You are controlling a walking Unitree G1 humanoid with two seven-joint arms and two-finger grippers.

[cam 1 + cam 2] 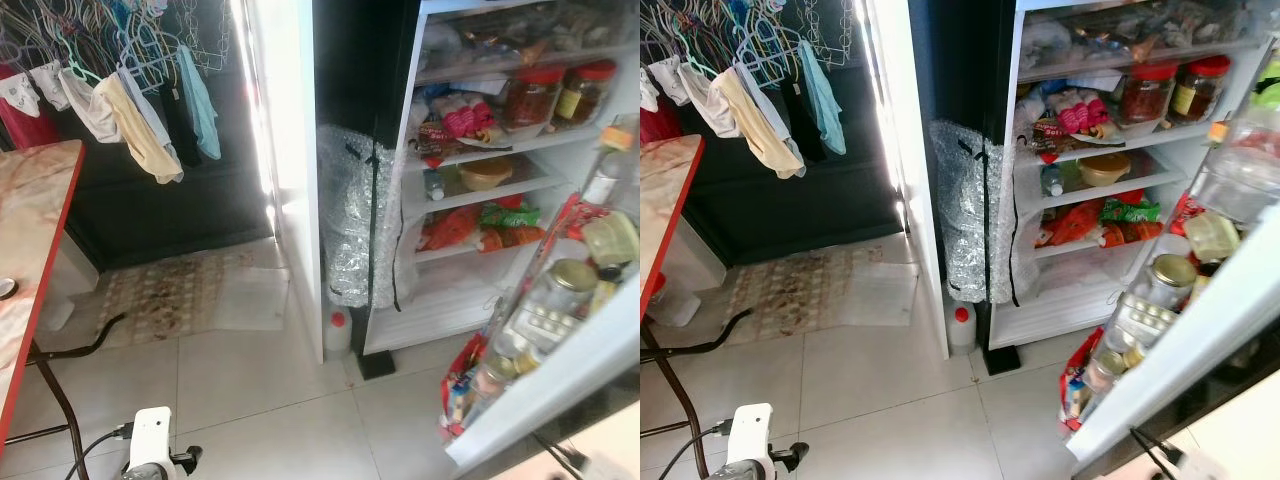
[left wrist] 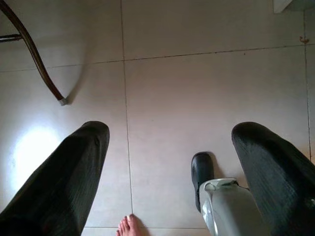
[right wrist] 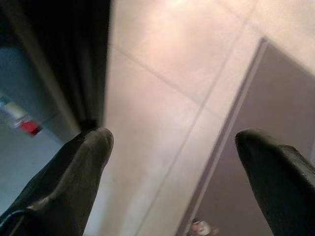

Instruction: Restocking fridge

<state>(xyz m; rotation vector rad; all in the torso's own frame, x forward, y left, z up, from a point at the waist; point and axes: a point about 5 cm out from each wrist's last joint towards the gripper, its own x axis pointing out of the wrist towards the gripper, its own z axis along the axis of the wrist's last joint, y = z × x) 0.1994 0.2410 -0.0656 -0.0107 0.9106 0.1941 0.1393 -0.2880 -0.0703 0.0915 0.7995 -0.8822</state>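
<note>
Fridge (image 1: 470,300) open ahead-right, door (image 1: 560,380) swung toward robot, door racks packed w/ jars, bottles, packets. Shelves inside: red-lid jars (image 1: 555,95) up top, yellow tub (image 1: 487,173) mid, orange/green packets (image 1: 480,225) lower. Bottom shelf looks bare.

Risks: door sits close on robot's right side; any walk-in or right-arm swing could clip it, shake the crowded racks, drop glass. Small red-cap bottle (image 1: 338,333) on floor at fridge's left foot, beside bubble-wrap roll (image 1: 355,220); a step could knock it over. Cable (image 1: 100,335) at left, near tabletop (image 1: 25,240) leg, is left wrist camera's own, hanging above floor, no trip hazard. Bare toes (image 2: 127,225) of a person close by robot's foot (image 2: 203,172) in left wrist view, so stepping back is risky.

Left claw (image 2: 172,162): fingers spread wide, holding nothing, pointing down at floor tiles. Right claw (image 3: 174,167): also spread, holding nothing, over floor beside a dark panel, prob. the door edge.

No item in either claw, so nothing to stock yet. Fridge is ahead of and above both claws, well apart from left, nearer right.
</note>
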